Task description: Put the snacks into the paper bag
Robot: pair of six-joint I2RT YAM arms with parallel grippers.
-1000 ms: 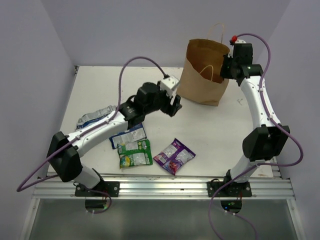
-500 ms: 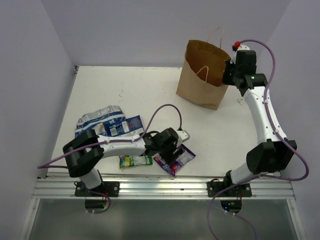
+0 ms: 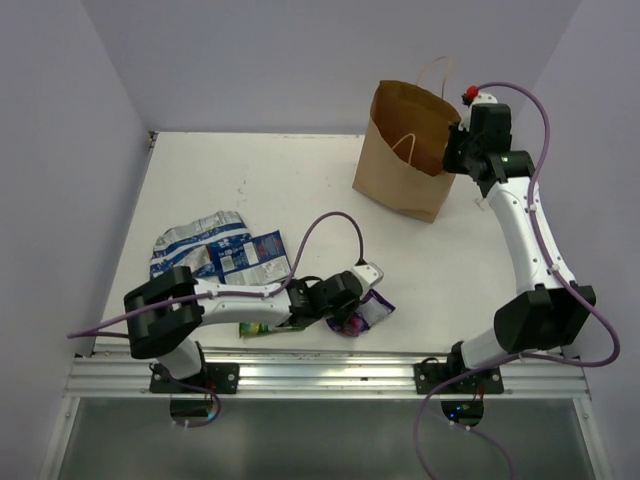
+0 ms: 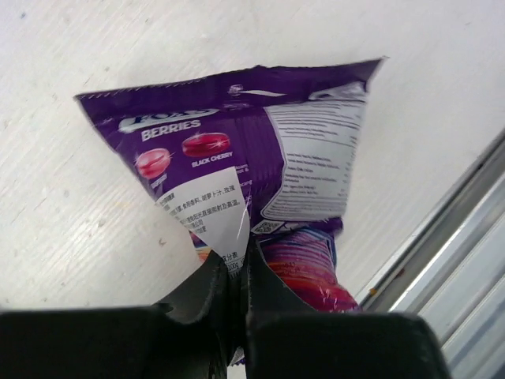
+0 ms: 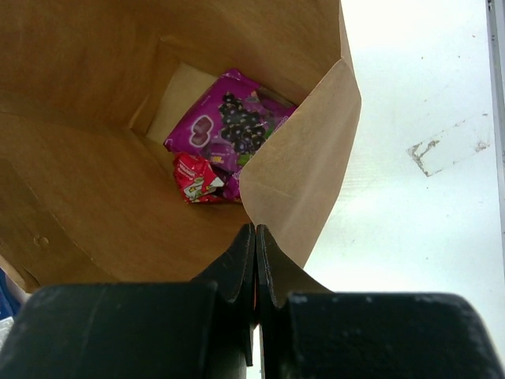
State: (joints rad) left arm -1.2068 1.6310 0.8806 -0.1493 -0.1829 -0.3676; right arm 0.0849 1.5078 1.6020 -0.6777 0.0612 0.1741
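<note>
Purple packet (image 4: 237,134): caught by its middle at the near edge of the table (image 3: 250,180). The word BERRIES and the white ingredients panel face the left wrist camera, and the foil is crumpled below the grip.
Left gripper (image 4: 241,260): both fingers are pressed tight together on that packet, right through its white sticker, with the arm stretched low along the front of the table.
Green packet (image 3: 262,326): just beside the purple one, flat on the table and half hidden under the left arm.
Flat blue-white packet (image 3: 252,255): further back on the left side of the table.
Crumpled blue-white packet (image 3: 195,235): touching its flat twin, on its far left.
Paper bag (image 3: 400,165): standing upright at the far right of the table, mouth open, well apart from the loose packets.
Inside the bag: a magenta packet (image 5: 229,118) lies on the bottom, and a small red packet (image 5: 196,178) rests against it.
Right gripper (image 5: 254,233): up at the bag's mouth, fingers clamped on the brown rim.
Rail (image 3: 330,375): aluminium, running along the near edge just below the purple packet.
</note>
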